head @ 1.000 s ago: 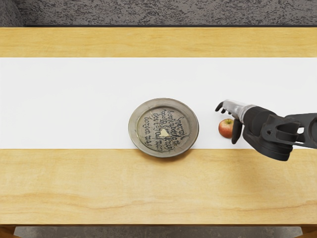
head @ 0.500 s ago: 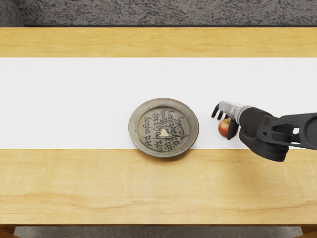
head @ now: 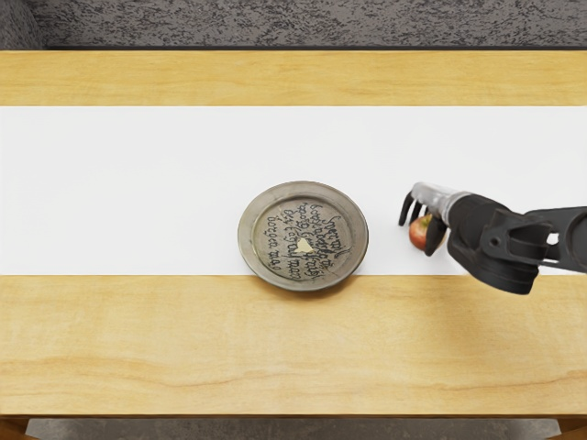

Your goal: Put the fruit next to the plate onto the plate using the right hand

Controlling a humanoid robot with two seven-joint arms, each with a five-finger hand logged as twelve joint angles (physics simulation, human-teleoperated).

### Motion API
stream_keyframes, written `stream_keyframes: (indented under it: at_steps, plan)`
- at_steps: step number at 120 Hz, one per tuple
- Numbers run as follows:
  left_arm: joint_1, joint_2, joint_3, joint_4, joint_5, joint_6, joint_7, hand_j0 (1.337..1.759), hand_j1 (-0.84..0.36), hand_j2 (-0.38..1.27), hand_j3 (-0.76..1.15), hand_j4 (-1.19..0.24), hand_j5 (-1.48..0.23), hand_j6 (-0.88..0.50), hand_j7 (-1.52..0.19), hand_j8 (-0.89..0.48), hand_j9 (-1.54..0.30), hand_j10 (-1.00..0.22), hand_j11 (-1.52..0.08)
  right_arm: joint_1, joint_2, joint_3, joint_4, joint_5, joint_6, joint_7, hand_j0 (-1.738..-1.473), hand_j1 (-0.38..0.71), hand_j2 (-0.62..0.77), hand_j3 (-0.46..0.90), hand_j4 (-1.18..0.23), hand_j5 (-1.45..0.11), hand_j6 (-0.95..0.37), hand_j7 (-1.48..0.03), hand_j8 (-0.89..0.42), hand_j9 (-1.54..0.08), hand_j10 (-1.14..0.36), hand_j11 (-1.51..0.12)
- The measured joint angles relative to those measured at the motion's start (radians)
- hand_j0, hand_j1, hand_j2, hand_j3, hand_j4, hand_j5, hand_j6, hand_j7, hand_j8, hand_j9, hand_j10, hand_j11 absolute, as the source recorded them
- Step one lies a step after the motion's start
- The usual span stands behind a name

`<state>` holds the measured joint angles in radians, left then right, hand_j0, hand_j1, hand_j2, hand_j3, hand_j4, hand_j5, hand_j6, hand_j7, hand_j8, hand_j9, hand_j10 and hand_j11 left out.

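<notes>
We've got the right hand (head: 429, 207) curled around the apple (head: 417, 235) now (fingers (head: 404, 213) were spread a second ago); grasp looks set, plate (head: 246, 235) left of hand.

A white runner (head: 138, 183) crosses the light wooden table (head: 275, 348) (grey speckled ground (head: 275, 23) lies beyond its far edge).

Right hand (head: 426, 209) (fingers (head: 404, 213) curled) round fruit (head: 419, 233)

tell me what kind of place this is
Probably a simulated dining-table setup rather than a real room: a wooden table with a white runner, a plate on it, and a robot's right hand curled around an apple beside the plate.
</notes>
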<state>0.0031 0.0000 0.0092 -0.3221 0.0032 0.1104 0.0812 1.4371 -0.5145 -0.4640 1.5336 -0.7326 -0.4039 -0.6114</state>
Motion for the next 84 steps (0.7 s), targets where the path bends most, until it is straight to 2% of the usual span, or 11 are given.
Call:
stream_keyframes:
  at_steps: [18,84]
  plan:
    - [0.001,0.000,0.000,0.000,0.000,0.000,0.000,1.658,0.35,0.00,0.00,0.00,0.00,0.00,0.00,0.00,0.00,0.00,0.00,0.002,-0.007,0.026,-0.006,0.004,0.014,-0.001,-1.655,0.22,0.20,0.00,-0.66,-0.87,-0.54,-0.86,-0.42,-0.87,-0.53,-0.88]
    - [0.001,0.000,0.000,0.000,0.000,0.000,0.000,1.658,0.35,0.00,0.00,0.00,0.00,0.00,0.00,0.00,0.00,0.00,0.00,0.016,-0.059,0.258,-0.001,0.005,0.236,-0.001,-1.653,0.19,0.19,0.00,-0.71,-0.97,-0.52,-0.94,-0.41,-0.96,-0.51,-0.97]
